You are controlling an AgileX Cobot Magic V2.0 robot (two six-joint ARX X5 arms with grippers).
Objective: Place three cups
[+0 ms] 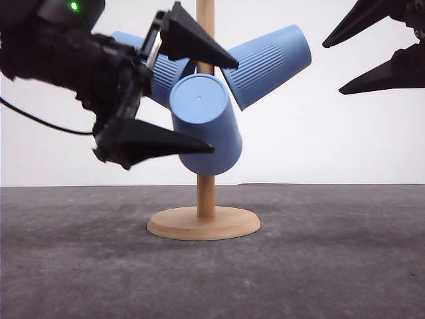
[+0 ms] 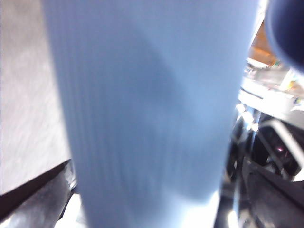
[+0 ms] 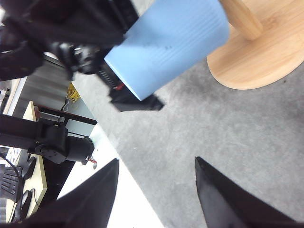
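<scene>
A wooden cup stand (image 1: 205, 193), a round base with an upright pole, stands on the grey table (image 1: 332, 266), and all three light-blue ribbed cups hang tilted around its pole. The front cup (image 1: 204, 126) leans toward the camera in front of the pole, its flat round base facing up and forward. The right-side cup (image 1: 269, 63) slants up and away from the pole on the right-arm side. The left-side cup (image 1: 166, 70) slants out from the pole on the other side, largely hidden behind the left gripper (image 1: 222, 106).

The left gripper's jaws are spread wide, one finger above the front cup's base and crossing before the left-side cup, the other finger lower, its tip reaching the front cup's side. Whether either tip touches the cup cannot be told. In the left wrist view a ribbed blue cup wall (image 2: 147, 104) stands very close before the camera, blurred.

The right gripper (image 1: 335, 66) hangs high, well apart from the stand on the right-side cup's far side, its jaws parted and holding nothing. In its wrist view its two dark fingers (image 3: 223, 199) stand apart over the grey table.
</scene>
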